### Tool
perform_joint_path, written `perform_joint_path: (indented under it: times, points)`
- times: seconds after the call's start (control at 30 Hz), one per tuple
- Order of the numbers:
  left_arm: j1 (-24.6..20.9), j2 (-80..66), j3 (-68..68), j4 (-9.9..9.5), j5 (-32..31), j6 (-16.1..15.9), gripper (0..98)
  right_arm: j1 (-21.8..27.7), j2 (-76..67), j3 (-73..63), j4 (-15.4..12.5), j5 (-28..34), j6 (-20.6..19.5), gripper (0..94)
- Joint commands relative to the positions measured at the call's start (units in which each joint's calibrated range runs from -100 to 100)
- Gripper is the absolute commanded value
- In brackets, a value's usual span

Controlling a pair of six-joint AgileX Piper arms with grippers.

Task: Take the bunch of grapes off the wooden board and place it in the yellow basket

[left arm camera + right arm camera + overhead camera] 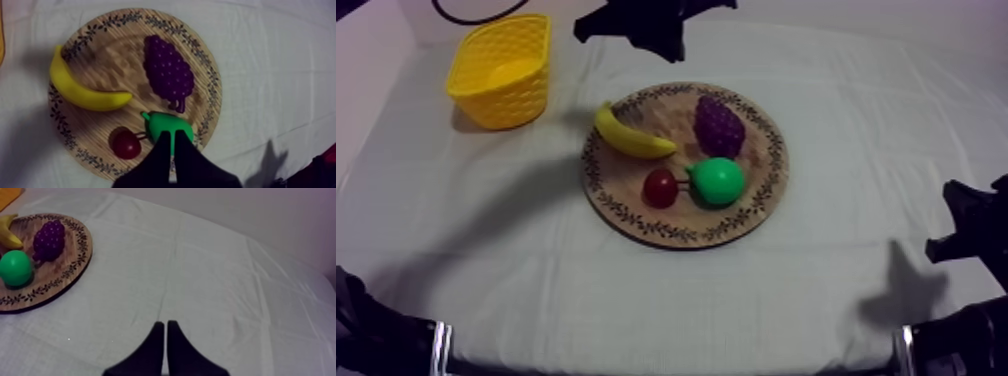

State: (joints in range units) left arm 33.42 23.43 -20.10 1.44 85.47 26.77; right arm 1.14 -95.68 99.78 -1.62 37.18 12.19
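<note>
Grapes (720, 125) lie on the wooden board (621, 185), yellow basket (501, 70) well apart. Reaching step: left jaws, closed and empty above the board, must open and descend onto the grapes. Right jaws closed.

Dim, violet-tinted light is washing over the table (856, 120). Soft shadows are stretching leftward across it, so the source is seemingly sitting at the upper right. A thin dark shadow is edging the wooden board (656, 108).
</note>
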Motion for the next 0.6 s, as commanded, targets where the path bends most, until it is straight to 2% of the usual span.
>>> perform_joint_path:
  times: [0.0, 0.2, 0.27, 0.43, 0.57]
  points:
    - [0.1, 0.0, -0.1, 0.06, 0.1, 0.0, 3.0, 0.0, 0.0, 0.0, 0.0, 0.0, 0.0, 0.5]
    - [0.4, -0.5, 0.7, 0.06, -2.1, -0.5, 3.8, 0.0, 0.0, 0.0, 0.0, 0.0, 0.0, 0.5]
    - [0.4, -1.0, 1.4, 0.37, -3.6, -1.4, 7.8, 0.0, 0.0, 0.0, 0.0, 0.0, 0.0, 0.5]
    - [0.0, -1.3, 2.9, 1.7, -4.9, -3.7, 28.8, 0.0, 0.0, 0.0, 0.0, 0.0, 0.0, 0.5]
    - [0.4, -1.9, 4.6, 0.78, -5.0, -3.6, 55.2, 0.0, 0.0, 0.0, 0.0, 0.0, 0.0, 0.5]
